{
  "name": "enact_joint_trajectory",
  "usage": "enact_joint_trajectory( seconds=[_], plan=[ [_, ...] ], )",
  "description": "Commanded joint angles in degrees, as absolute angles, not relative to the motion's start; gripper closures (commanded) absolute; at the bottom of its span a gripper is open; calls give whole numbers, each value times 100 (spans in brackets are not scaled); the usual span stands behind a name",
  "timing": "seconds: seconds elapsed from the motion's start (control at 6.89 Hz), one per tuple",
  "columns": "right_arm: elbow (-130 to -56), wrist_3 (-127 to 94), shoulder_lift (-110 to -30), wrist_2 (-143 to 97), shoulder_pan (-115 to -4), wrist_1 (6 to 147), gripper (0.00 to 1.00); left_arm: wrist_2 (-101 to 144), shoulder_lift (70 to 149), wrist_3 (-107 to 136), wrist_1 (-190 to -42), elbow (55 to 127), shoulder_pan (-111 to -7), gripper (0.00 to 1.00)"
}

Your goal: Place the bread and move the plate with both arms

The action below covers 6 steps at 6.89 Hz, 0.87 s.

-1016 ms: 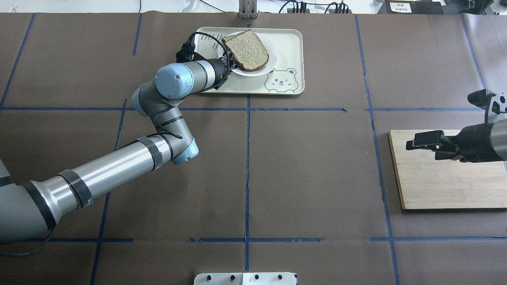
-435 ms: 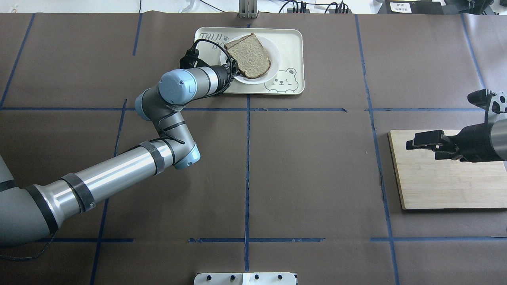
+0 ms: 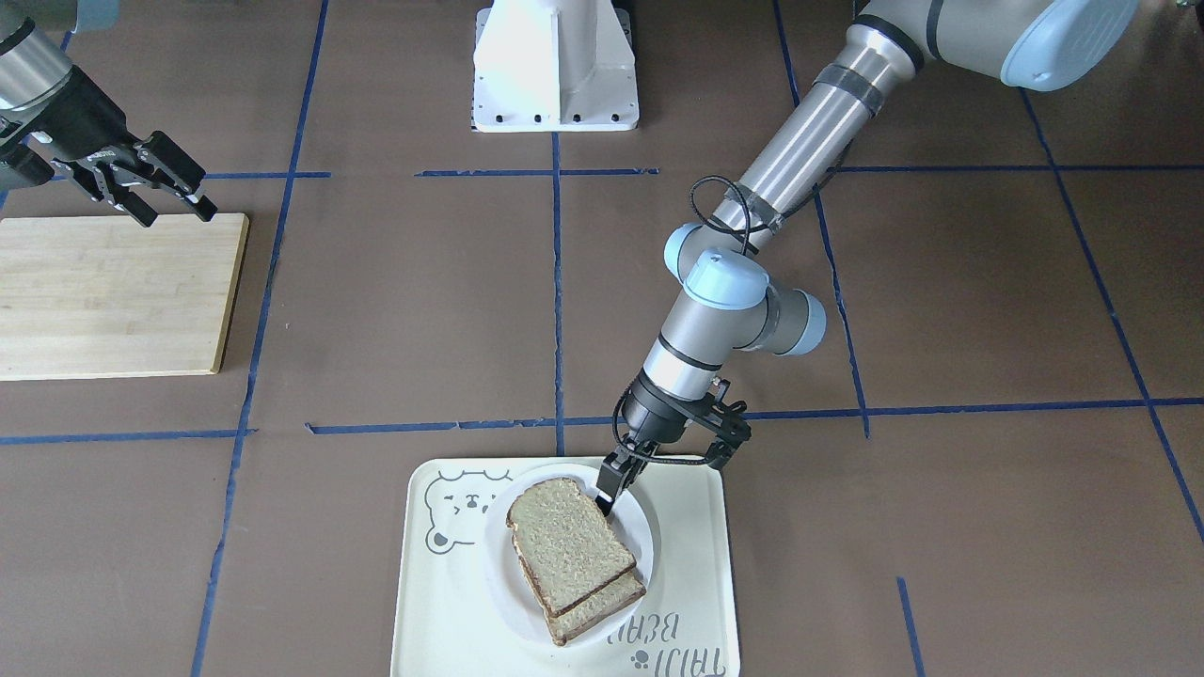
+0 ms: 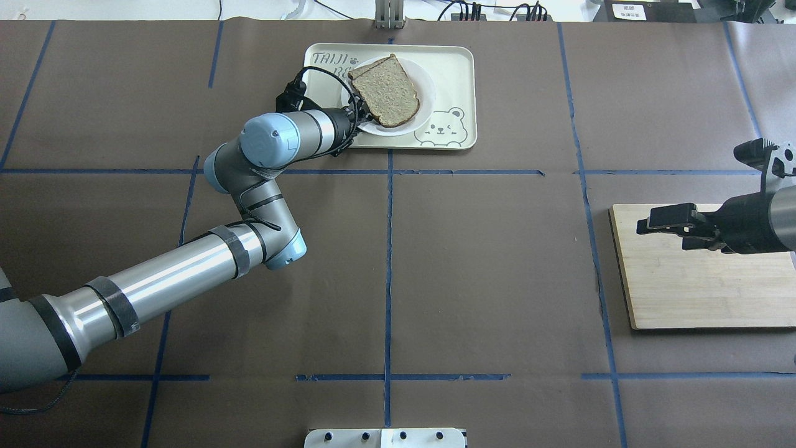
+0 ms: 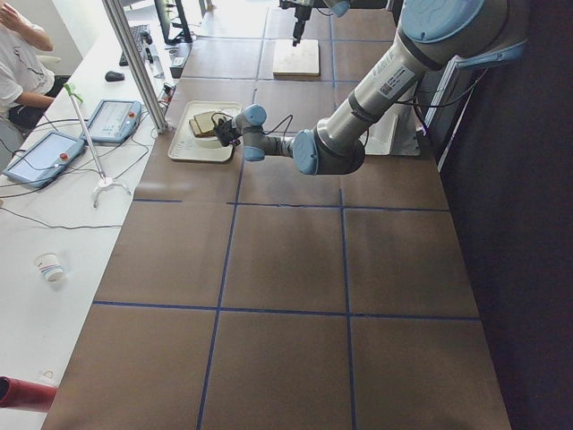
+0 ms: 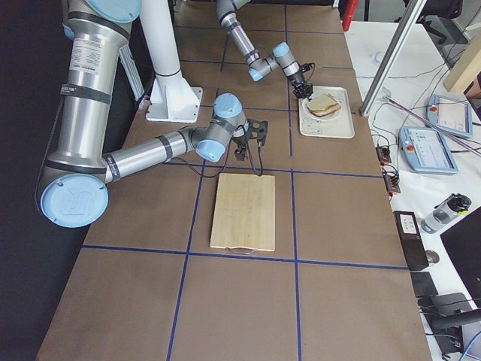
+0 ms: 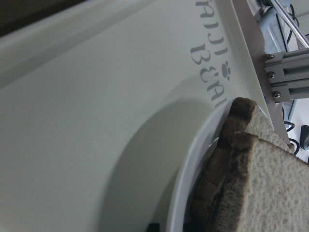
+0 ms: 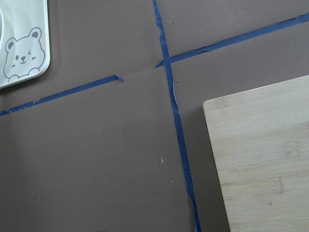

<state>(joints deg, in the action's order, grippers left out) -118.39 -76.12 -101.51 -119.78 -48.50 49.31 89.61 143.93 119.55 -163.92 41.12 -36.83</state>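
From the front, the left gripper (image 3: 608, 495) is opening at the robot-side rim of the small round white plate (image 3: 642, 527). The plate sits in the cream rectangular bear-print tray (image 3: 701, 574) and carries the brown wholegrain bread (image 3: 564, 541) on top of a second slice. The right gripper (image 3: 174, 212) hangs with fingers parted over the pale wooden board (image 3: 113, 301). Overhead shows the same layout: the bread is placed, so letting go of the plate is probably the step in hand. In the left wrist view the rim throws a shadow on the tray. The next move calls for a slow retreat of the left gripper from the rim, or the slices may slide.
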Motion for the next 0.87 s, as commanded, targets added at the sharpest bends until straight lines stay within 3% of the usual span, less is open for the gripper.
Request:
enact_joint_trajectory(
  seconds=[0.0,0.15,0.44,0.73],
  plan=[
    [-11848,-7620,-10151,-11979,-4852,4931,0,9061,13994,11786,-16339,4674,-3735,59],
    [-11848,-7611,-10151,-11979,-4852,4931,0,9166,13879,11795,-16287,4928,-3805,54],
    [-11839,-7620,-10169,-11971,-4852,4931,0,9472,13275,11621,-16103,5813,-4015,54],
    [-11839,-7611,-10186,-12006,-4965,4931,0,9946,12589,10727,-14957,7305,-4226,51]
  ],
)
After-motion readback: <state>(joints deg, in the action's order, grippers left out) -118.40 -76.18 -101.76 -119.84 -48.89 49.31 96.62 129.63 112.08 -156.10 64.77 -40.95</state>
